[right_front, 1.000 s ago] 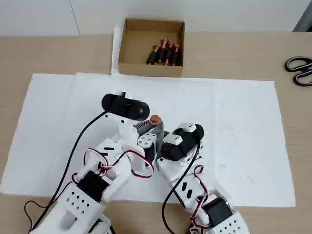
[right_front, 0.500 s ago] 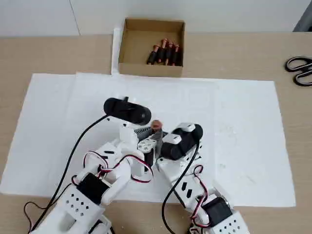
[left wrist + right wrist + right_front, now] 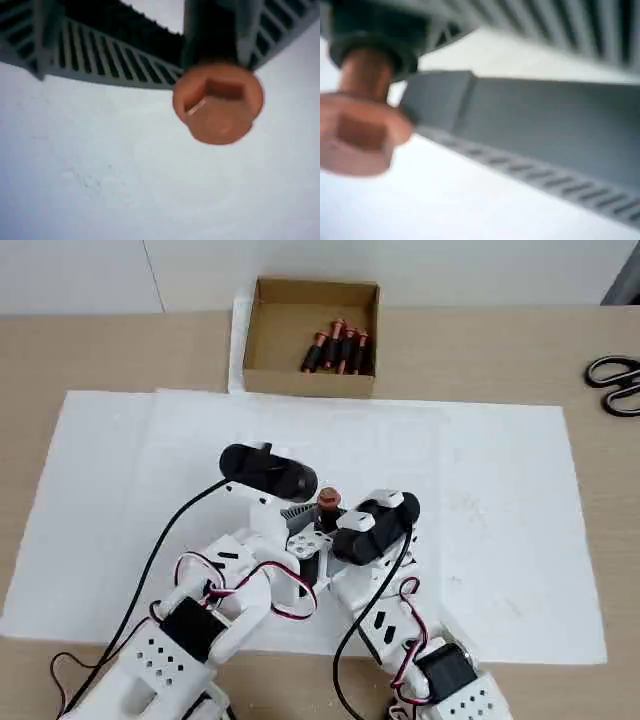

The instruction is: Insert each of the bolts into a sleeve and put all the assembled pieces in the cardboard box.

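Grey ribbed plastic forms the left jaws, and in the left wrist view they are closed on a dark sleeve [image 3: 210, 30], with one jaw on each side of it. An orange-brown bolt [image 3: 218, 102] comes out of this sleeve. Its six-sided head is turned toward the camera and hangs free above the white paper [image 3: 125, 190]. In the right wrist view the bolt [image 3: 357, 135] shows a short piece of bare shank between its head and the sleeve [image 3: 370, 37], so it is only partly inserted. A grey jaw passes just beside the bolt there, but I cannot tell if the right jaws are open or closed, or if they touch the sleeve. In the high view the two arms meet near the middle of the white paper [image 3: 500, 490]. The left arm [image 3: 215, 600], with its black camera [image 3: 268, 469], and the right arm [image 3: 400, 630] stand close beside each other, and the bolt head [image 3: 328, 497] points upward between them. Well apart from them, just past the far edge of the paper, the cardboard box [image 3: 262, 340] stands on the wooden surface [image 3: 100, 350]. Inside it several assembled pieces [image 3: 337, 348], dark sleeves with orange bolts, lie side by side toward its right wall. A pair of scissors [image 3: 612, 383] lies at the right edge of the surface, off the paper.
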Tool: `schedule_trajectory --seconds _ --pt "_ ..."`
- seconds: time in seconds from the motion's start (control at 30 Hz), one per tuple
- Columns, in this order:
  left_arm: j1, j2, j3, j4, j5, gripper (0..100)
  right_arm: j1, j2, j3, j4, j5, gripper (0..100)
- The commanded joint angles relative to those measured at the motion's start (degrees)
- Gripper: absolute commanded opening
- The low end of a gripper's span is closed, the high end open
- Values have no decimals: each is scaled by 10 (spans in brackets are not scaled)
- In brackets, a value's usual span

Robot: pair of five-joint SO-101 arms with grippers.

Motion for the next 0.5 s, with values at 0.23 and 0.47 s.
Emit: schedule_trajectory --seconds 0.23,0.47 --pt "-95 -1 -101 115 3 301 -3 -13 4 -5 -4 4" --pt "-234 -1 -128 124 2 301 -1 -9 4 -3 -4 4"
